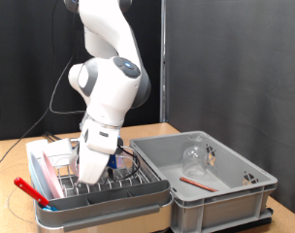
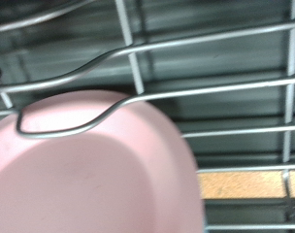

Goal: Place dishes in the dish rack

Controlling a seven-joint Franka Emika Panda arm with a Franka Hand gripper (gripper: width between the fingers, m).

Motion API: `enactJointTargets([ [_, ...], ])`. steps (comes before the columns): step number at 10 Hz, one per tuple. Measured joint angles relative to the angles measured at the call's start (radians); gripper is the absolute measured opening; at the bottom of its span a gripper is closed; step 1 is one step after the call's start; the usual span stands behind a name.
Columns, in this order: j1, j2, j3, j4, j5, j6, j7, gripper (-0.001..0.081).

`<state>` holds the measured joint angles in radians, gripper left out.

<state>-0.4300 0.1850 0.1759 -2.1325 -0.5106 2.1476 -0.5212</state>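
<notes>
Fills the wrist view: pink plate (image 2: 84, 165) under rack (image 2: 186, 92) wires. Gripper's finger state hidden. Already standing in the rack.

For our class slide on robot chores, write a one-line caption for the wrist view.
Close-up of a pink plate resting among the chrome wires of the dish rack.

Pink plate (image 2: 89, 170) among dish rack (image 2: 186, 92) wires.
</notes>
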Motion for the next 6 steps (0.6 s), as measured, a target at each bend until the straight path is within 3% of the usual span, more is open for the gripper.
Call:
enactJointTargets([
  [2, 0.014, 0.031, 0.025, 0.032, 0.008, 0.0, -0.005, 0.0808],
  [6, 0.037, 0.008, 0.111, 0.011, 0.13, -0.06, -0.117, 0.0808],
])
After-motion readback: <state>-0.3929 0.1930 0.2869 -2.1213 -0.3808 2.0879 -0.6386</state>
